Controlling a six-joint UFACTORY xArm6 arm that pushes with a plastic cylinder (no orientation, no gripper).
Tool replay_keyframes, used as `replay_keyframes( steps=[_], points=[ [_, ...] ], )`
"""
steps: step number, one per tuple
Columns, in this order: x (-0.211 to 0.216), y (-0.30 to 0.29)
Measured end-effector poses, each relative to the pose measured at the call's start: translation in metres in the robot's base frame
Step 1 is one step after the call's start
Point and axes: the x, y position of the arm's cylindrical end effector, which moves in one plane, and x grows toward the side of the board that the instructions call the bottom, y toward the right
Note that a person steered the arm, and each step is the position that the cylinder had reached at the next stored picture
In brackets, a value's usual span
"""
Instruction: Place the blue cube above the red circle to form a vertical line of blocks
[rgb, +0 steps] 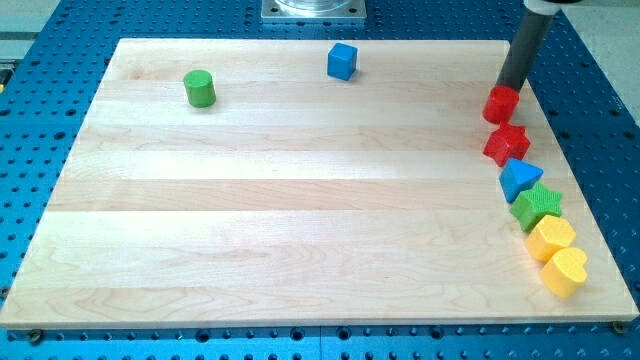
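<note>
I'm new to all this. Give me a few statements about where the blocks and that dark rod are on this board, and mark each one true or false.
1. The blue cube sits near the view's top edge. True.
2. My tip is touching the green cylinder. False: it is at the red circle, on the view's right.
3. The two yellow blocks are at the bottom of the column on the right. True: yellow hexagon, yellow heart.
4. The blue triangle lies left of the green cylinder. False: it is far right, between the red star and the green star.
</note>
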Motion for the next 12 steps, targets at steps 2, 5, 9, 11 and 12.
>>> replay_keyframes(
  steps=[2, 5, 9, 11, 12],
  points=[
    [0.008, 0.000],
    [-0.007, -0.159],
    [-0.022, -0.293],
    [-0.075, -0.273],
    [-0.023, -0.215]
  ],
)
